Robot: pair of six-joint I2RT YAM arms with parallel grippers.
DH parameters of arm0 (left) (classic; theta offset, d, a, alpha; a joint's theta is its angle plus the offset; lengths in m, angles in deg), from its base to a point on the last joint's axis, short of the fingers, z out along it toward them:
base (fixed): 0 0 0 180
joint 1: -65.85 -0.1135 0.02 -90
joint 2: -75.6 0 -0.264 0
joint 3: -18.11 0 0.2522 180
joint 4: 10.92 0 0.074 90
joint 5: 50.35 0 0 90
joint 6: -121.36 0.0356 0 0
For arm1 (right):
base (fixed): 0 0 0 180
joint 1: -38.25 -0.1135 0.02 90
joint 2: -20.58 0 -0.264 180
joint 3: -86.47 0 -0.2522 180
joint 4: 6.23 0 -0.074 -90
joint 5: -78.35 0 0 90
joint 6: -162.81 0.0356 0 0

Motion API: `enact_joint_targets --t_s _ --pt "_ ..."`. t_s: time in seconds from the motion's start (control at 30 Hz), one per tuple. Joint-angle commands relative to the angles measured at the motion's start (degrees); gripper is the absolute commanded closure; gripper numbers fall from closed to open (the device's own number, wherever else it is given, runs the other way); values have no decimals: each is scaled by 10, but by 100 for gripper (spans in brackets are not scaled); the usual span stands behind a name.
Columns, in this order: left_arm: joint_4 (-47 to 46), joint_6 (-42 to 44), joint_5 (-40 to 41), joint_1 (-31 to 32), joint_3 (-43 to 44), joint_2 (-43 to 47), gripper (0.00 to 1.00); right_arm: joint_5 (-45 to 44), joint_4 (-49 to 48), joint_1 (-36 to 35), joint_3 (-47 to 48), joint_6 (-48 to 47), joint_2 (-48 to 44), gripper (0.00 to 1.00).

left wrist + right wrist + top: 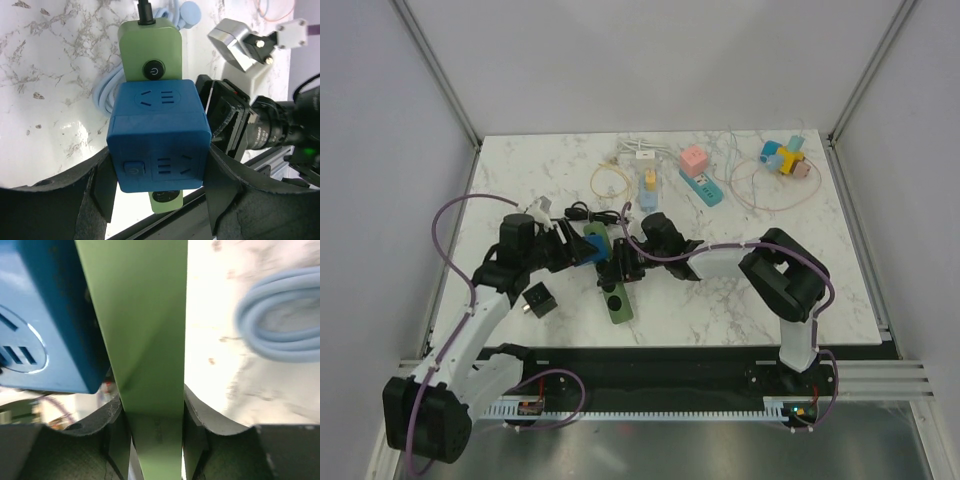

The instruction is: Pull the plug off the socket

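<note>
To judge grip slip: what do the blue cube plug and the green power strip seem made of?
Blue cube plug: likely hard moulded plastic, matte; even colour, rounded edges. Green power strip: likely plastic too, smooth satin; soft sheen, no texture.

The strip [618, 303] is held up over mid-table, running near to far, with the plug [592, 247] seated on its far half. The left gripper [160, 187] straddles the plug from the left, and the right gripper [154, 425] straddles the strip from the right. An adapter [539, 299] sits left of the strip's near end, a coiled cable [106, 95] lies just beside the strip, seemingly by its far end, and a second strip [701, 186] lies well behind, near the far edge.
</note>
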Motion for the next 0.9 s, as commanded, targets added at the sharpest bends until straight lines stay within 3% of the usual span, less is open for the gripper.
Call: enact_joint_targets --t_s 0.0,0.13,0.2,0.23,0.33,0.47,0.57,0.87 --pt "-48 -10 -58 4 -15 95 98 -45 -107 77 -34 182 29 100" --pt "-37 -25 -63 4 -19 97 98 -53 -78 77 -30 167 40 100" --pt "41 -25 -23 4 -4 78 98 -93 -18 73 -2 91 35 100" --pt "70 -23 -3 4 18 58 98 -176 71 67 13 53 18 100" --pt "141 -10 44 4 52 33 98 -324 209 18 80 -83 -9 100" --pt "152 -29 45 4 70 40 98 -426 263 -14 121 -128 1 100" --pt "146 -29 29 4 84 40 98 -412 251 -12 111 -132 1 100" --pt "191 -19 57 4 41 15 98 -219 165 3 150 -126 -44 100"
